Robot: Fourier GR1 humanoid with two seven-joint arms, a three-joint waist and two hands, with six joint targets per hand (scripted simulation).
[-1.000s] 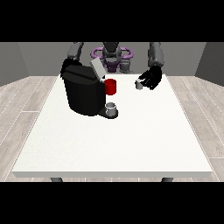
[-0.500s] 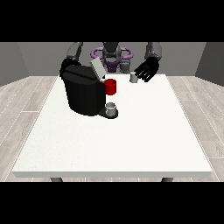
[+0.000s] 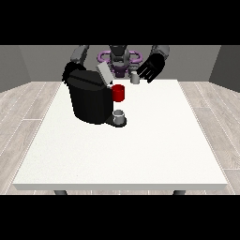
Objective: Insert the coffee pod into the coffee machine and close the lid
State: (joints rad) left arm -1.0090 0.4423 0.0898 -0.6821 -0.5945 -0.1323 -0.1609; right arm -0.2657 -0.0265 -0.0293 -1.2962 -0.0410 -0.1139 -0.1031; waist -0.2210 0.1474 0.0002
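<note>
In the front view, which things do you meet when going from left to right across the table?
Coffee machine → red part on its front → small grey coffee pod → robot hand at the view's right.

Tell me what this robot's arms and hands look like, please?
Both arms are grey, with rounded segments running down from the shoulders. Each ends in a black hand with fingers and a thumb: the hand at the view's right shows its dark fingers plainly, the hand at the view's left is partly hidden behind the coffee machine. No cables or markings show.
</note>
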